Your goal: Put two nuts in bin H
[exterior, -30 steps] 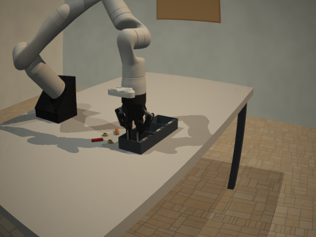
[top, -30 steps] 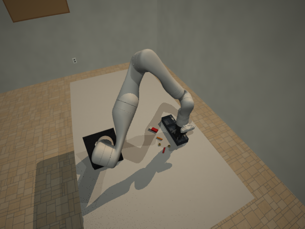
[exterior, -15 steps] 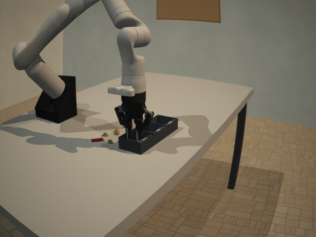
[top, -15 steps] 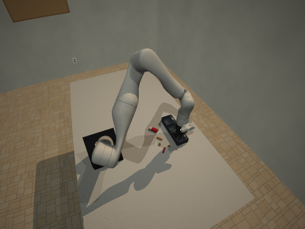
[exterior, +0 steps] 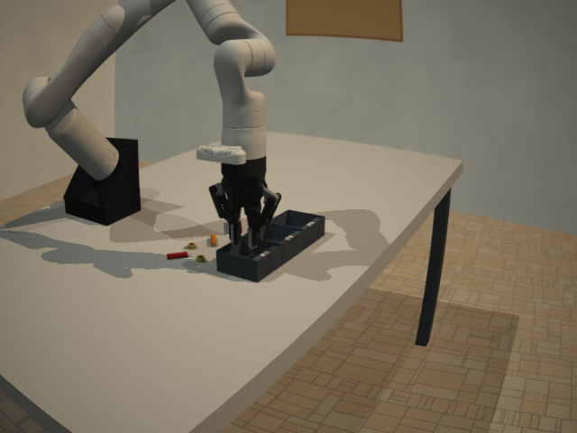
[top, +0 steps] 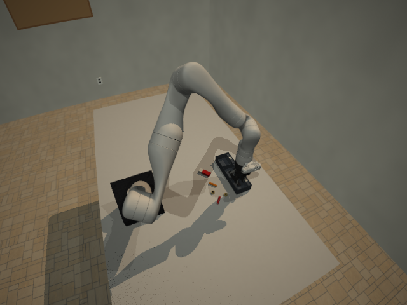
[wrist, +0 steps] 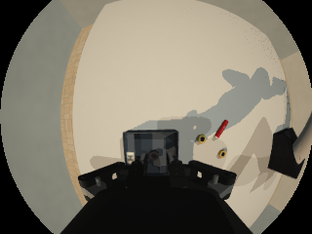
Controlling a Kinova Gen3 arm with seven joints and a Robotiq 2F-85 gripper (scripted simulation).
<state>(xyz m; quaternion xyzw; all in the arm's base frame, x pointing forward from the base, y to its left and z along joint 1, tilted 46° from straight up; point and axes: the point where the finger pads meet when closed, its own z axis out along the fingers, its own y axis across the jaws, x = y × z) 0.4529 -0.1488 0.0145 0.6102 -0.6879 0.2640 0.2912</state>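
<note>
Looking from the top view, the arm (top: 165,141) (exterior: 242,112) reaches over the table (top: 262,243) (exterior: 116,321) (wrist: 141,73) to a row of three joined dark bins (top: 243,189) (exterior: 236,263) (wrist: 151,131). Beside the row lie two brass-coloured nuts: a nearer nut (top: 225,194) (exterior: 200,258) (wrist: 202,138) and a farther nut (top: 212,192) (exterior: 191,245) (wrist: 222,153). A small red rod (top: 218,199) (exterior: 177,255) (wrist: 221,129) lies near both, an orange piece (top: 212,184) (exterior: 213,240) lies near the farther nut, and a red block (top: 206,173) sits farther along. From the exterior view, the jaws (top: 240,180) (exterior: 244,244) point down at the end bin, tips at about rim level; they stand partly open, roughly a third of the way, with a visible gap and nothing seen gripped. Both nuts noted above are on the table, outside the bins. From the wrist view, the end bin lies beneath the jaws, a pale label (wrist: 130,156) inside it; its letter is too small to certify. A dark reddish, roundish spot shows between the fingertips' outlines, but its identity and the bin's contents cannot be confirmed.

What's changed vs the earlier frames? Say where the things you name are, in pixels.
The gripper (top: 239,178) (exterior: 243,246) (wrist: 156,159) rose slightly over the end bin (top: 243,190) (exterior: 236,266) (wrist: 151,131). Fingers stand partly apart; can't tell whether anything was just released. Bins, both loose nuts (top: 212,193) (exterior: 191,247) (wrist: 199,139) and the robot base (top: 119,187) (exterior: 125,186) (wrist: 283,151) stayed put.
</note>
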